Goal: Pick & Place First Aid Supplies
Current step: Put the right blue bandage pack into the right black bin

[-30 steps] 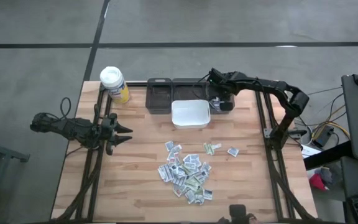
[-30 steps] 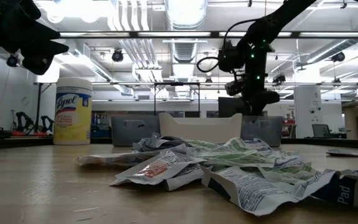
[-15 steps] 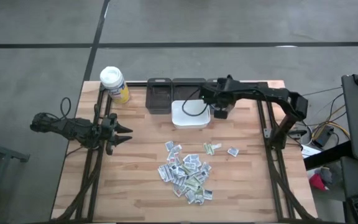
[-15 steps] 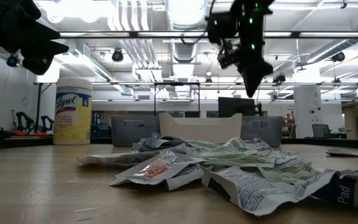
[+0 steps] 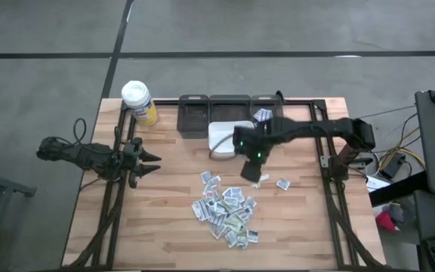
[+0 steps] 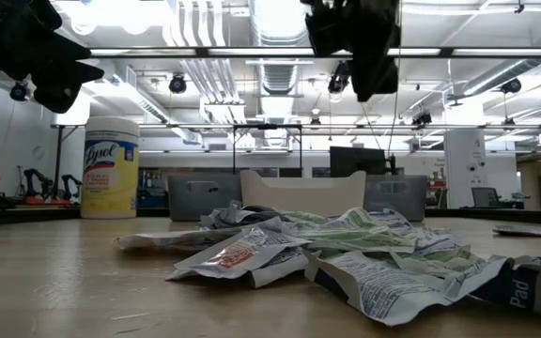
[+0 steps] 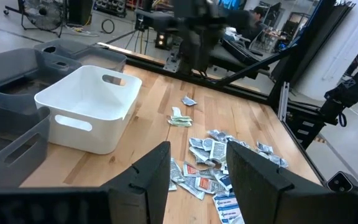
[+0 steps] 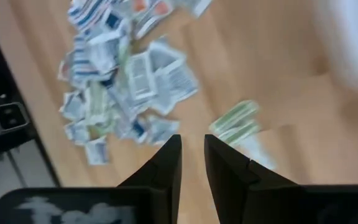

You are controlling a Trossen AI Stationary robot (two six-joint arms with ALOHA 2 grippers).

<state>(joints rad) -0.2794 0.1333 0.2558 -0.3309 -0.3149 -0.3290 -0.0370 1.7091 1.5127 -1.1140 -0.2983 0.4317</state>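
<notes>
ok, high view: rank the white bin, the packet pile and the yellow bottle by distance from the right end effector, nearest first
1. White bin: just behind the right end effector, toward the table's back edge.
2. Packet pile: in front of it, toward the table's front edge; farther than the bin, though not by a wide margin.
3. Yellow bottle: clearly farthest, at the table's back-left corner.

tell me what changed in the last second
The right gripper swung away from the grey bins, over the white bin, toward the packets, its fingers narrowing with nothing between them. The left gripper, bottle and pile stayed put.
</notes>
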